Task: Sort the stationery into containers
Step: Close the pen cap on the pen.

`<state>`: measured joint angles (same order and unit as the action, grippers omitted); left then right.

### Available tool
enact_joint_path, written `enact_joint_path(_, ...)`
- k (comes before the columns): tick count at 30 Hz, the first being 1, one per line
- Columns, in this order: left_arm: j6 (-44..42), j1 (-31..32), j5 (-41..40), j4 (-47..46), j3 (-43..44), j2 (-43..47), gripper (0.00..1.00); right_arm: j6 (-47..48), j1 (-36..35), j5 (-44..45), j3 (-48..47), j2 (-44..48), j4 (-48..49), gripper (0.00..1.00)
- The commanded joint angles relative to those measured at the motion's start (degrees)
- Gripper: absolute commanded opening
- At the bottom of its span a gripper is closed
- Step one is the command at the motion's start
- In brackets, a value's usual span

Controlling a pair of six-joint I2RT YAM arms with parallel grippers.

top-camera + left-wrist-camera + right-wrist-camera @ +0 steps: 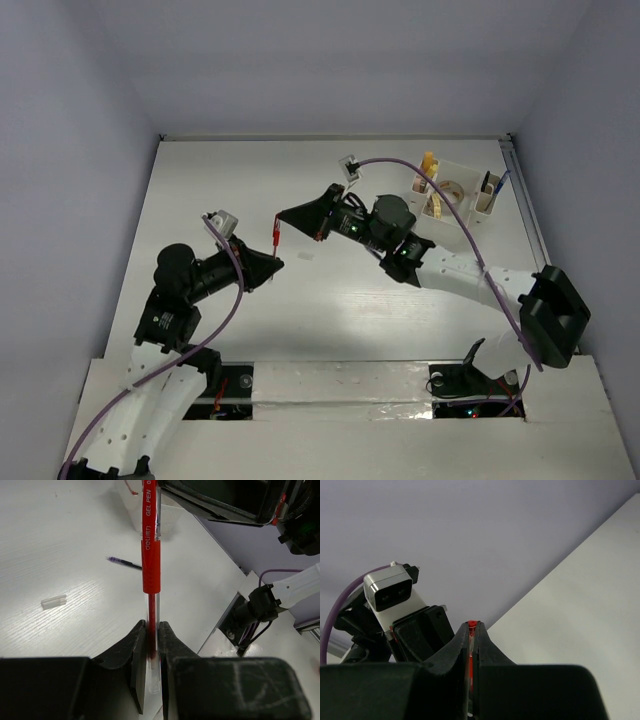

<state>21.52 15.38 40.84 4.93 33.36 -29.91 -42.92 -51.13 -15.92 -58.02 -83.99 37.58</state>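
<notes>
**A:** What is hard to make out?

**B:** In the right wrist view the black fingers hide almost all of the red gel pen (pixel 470 647). Only a thin red sliver shows at lower centre. In the left wrist view its upper end runs off the top edge. From above, the cream desk organizer (pixel 465 167) at upper right is small. I can read a beige tape roll (pixel 450 188) in a middle compartment and a blue pen (pixel 499 182) standing in the rightmost one. I cannot name the yellowish pieces at its left end.

**A:** How are the arms posed?

**B:** Both reach toward the middle of the top view, over the white table (pixel 200 180). The left arm rises from lower left and the right arm bends in from the right edge. Their tips nearly meet.

**A:** And the grippers?

**B:** The left gripper (pixel 152 630) is clamped on the pen's clear barrel, below the red grip. The right gripper (pixel 471 630) is pinched closed on the pen's other end. The pen hangs between them, above the table. On the table, left of the pen in the left wrist view, lie a small clear cap (pixel 54 601) and a thin dark pen (pixel 125 563), apart from each other.
</notes>
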Motion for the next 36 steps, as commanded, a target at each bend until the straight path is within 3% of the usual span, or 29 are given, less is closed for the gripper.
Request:
enact_joint_path(1,-0.1,-0.7,-2.5,-12.3,4.3,-1.0,0.00,2.3,-1.6,-9.7,0.0,-1.7,-10.8,0.00)
enact_joint_path(5,-0.9,-0.7,-2.3,-11.5,5.3,-1.4,0.00,5.8,-1.6,-13.2,-3.6,-2.8,-18.8,0.00)
enact_joint_path(8,-1.6,-0.7,-2.6,-11.1,6.9,-1.9,0.00,5.9,-1.6,-18.2,-3.7,-4.9,-19.3,0.00)
enact_joint_path(11,-2.2,-0.7,-3.0,-10.7,10.0,-3.0,0.00,7.4,-3.3,-17.7,-2.0,-5.6,-20.5,0.00)
enact_joint_path(23,-3.1,-0.7,-4.9,-10.4,16.2,-6.1,0.00,1.2,-5.9,-22.4,10.8,-7.5,-10.8,0.00)
enact_joint_path(27,-2.4,-0.7,-3.7,-10.8,15.2,-6.5,0.00,0.7,-6.5,-20.5,11.9,-5.8,-8.7,0.00)
enact_joint_path(31,-2.7,-0.7,-3.9,-8.9,12.3,-4.5,0.00,2.8,-6.5,-13.6,10.6,-0.8,-11.2,0.00)
enact_joint_path(36,-4.6,-0.7,-6.1,-5.0,11.6,-2.0,0.00,6.2,-2.9,-12.5,10.3,4.3,-17.7,0.00)
